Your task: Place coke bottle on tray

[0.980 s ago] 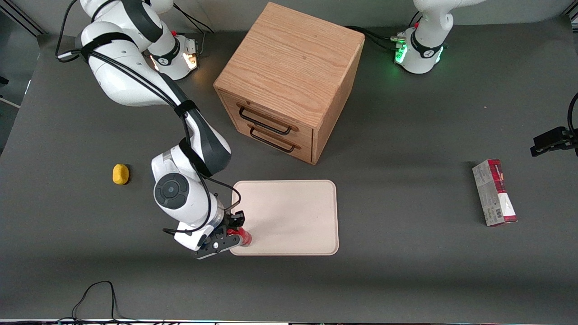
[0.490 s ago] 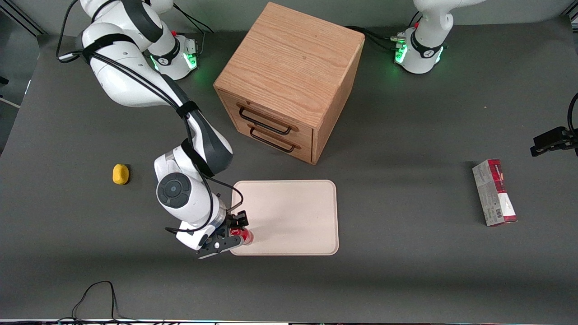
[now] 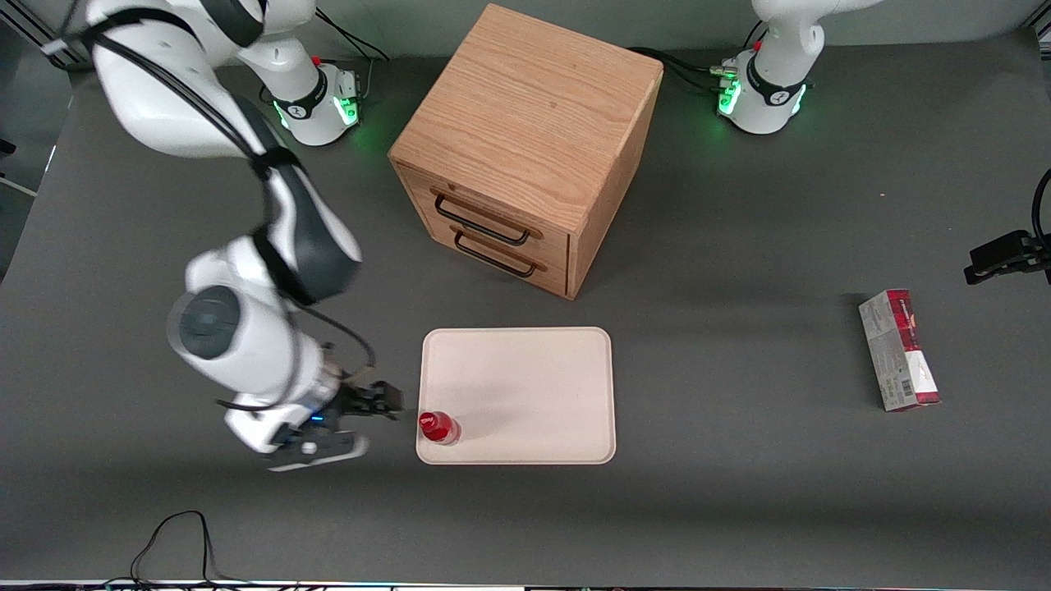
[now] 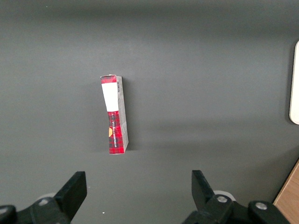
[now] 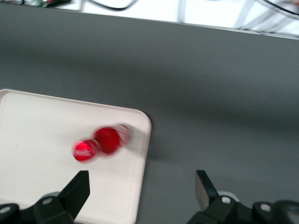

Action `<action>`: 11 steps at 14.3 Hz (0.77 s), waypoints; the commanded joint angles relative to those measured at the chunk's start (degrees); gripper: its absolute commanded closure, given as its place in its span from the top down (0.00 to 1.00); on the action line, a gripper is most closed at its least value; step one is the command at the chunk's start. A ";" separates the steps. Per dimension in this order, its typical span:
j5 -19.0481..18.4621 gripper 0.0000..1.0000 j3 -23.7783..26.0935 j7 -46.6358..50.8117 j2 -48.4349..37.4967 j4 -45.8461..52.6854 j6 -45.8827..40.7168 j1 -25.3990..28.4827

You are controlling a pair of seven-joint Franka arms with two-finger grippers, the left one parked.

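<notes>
The coke bottle [image 3: 438,428], small and red with a red cap, stands upright on the cream tray [image 3: 525,386], in the tray's corner nearest the front camera at the working arm's end. It also shows in the right wrist view [image 5: 103,142], on the tray [image 5: 42,140] close to its rounded corner. My gripper [image 3: 361,420] is raised above the dark table beside the tray, apart from the bottle, toward the working arm's end. Its fingers [image 5: 77,189] are spread wide with nothing between them.
A wooden two-drawer cabinet [image 3: 525,148] stands farther from the front camera than the tray. A yellow object [image 3: 219,317] lies toward the working arm's end. A red-and-grey carton [image 3: 899,350] lies toward the parked arm's end, also in the left wrist view [image 4: 114,114].
My gripper has let go of the coke bottle and drawn away from the tray toward the working arm's end, rising. The bottle stays standing on the tray's corner.
</notes>
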 commanded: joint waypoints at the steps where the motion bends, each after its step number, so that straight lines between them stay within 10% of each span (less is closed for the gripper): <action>1: 7.02 1.00 -6.49 0.69 -17.87 -18.41 -1.75 -1.02; 6: 8.90 1.00 -12.12 -3.41 -44.43 -42.00 -5.16 -0.85; 11: 8.72 1.00 -14.95 -5.73 -46.66 -40.09 -11.68 -0.93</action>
